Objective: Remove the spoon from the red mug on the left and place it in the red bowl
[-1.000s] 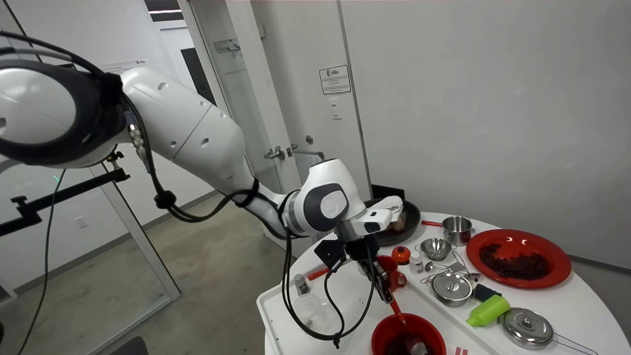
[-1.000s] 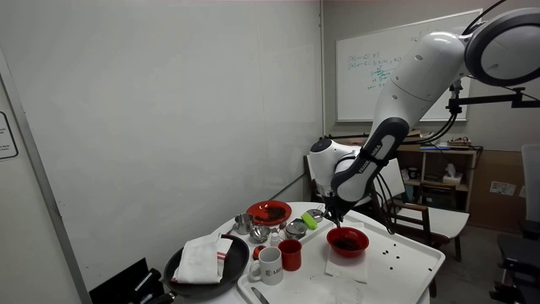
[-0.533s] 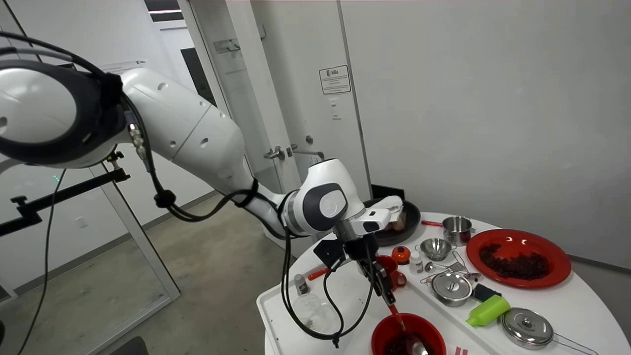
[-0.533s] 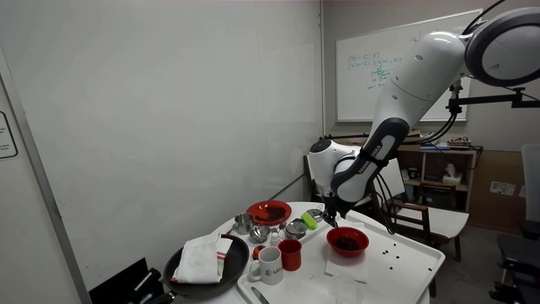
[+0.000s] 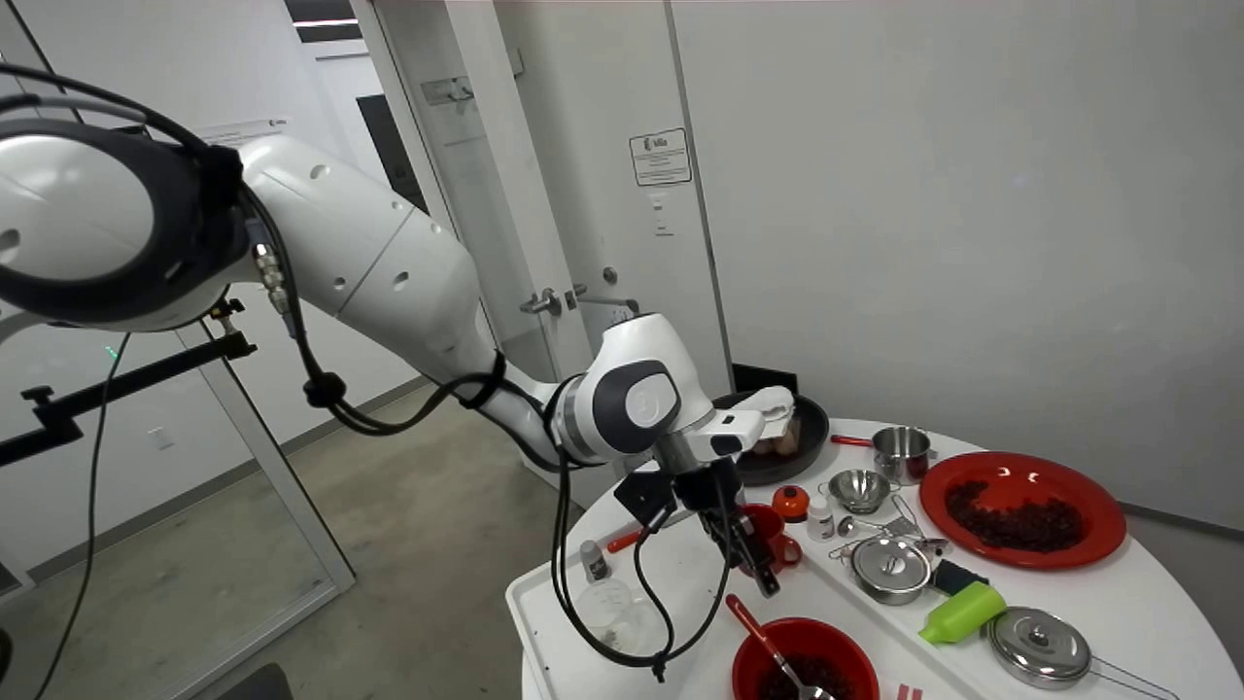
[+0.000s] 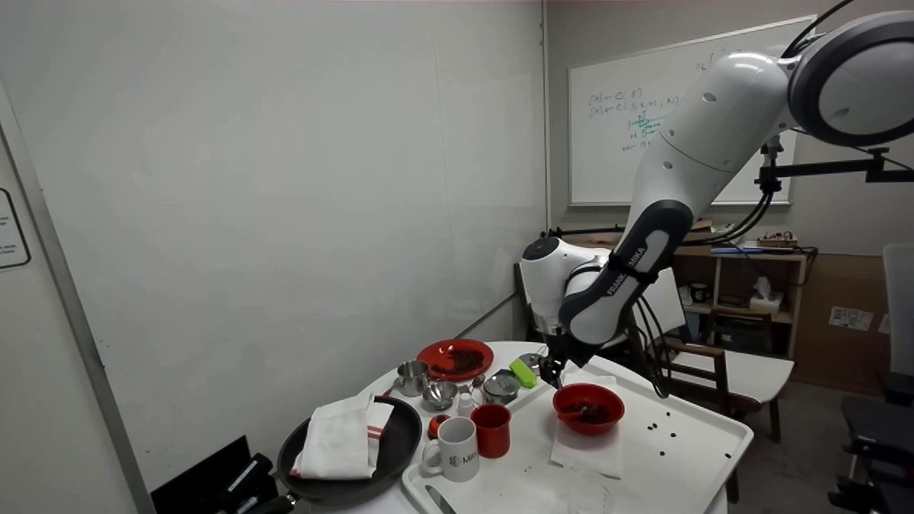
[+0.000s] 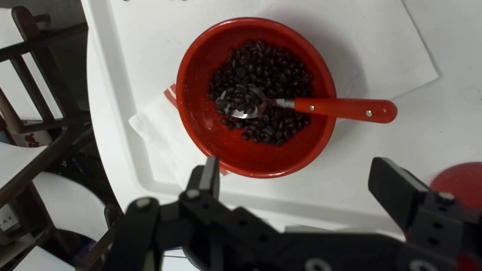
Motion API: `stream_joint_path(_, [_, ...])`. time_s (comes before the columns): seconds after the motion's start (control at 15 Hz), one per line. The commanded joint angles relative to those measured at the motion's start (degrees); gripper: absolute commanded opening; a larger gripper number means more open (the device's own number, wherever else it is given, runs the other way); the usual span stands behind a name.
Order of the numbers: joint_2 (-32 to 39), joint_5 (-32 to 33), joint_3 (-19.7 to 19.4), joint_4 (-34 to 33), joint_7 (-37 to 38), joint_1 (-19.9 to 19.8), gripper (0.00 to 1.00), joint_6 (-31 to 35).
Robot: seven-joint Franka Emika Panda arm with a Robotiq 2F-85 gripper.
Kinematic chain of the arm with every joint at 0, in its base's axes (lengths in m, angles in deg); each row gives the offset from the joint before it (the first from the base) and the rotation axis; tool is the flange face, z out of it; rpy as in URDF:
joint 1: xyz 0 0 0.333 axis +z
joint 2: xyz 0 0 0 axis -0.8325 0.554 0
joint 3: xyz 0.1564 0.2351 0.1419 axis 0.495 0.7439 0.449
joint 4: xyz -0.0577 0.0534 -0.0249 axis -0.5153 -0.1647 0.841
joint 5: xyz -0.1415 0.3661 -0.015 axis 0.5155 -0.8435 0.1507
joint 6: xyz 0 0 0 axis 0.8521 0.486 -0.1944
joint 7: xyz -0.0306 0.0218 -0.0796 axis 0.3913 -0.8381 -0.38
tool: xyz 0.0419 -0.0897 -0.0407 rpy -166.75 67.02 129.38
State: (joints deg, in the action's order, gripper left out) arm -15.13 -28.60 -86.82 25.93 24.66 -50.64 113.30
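Note:
The spoon, with a red riveted handle and steel head, rests in the red bowl among dark beans, its handle lying across the rim and sticking out. Both exterior views show the spoon leaning there, with only part of the red handle visible in one of them. My gripper is wide open beside the bowl, nothing between its fingers; the spoon is apart from it. In an exterior view the gripper hangs just above the bowl's edge. The red mug stands upright on the tray, partly covered by the gripper in an exterior view.
A white mug stands against the red mug. A black pan with a towel, a steel pot, a lidded pot, a green item and a red dish with beans surround the tray.
The jaws have opened and let go of the spoon. Its handle has dropped onto the bowl's rim and swung aside, while the gripper has moved slightly away from it.

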Motion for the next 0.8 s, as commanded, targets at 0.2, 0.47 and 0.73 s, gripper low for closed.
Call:
stream_joint_path(0.2, [-1.19, -1.4, -0.51, 1.28, -1.67, 0.54, 1.0, 0.58])
stream_joint_path(0.47, [0.09, -1.87, -0.88, -0.2, -0.83, 0.74, 1.0, 0.06])
stream_joint_path(0.73, [0.08, -1.99, -0.87, -0.2, -0.83, 0.74, 1.0, 0.06])
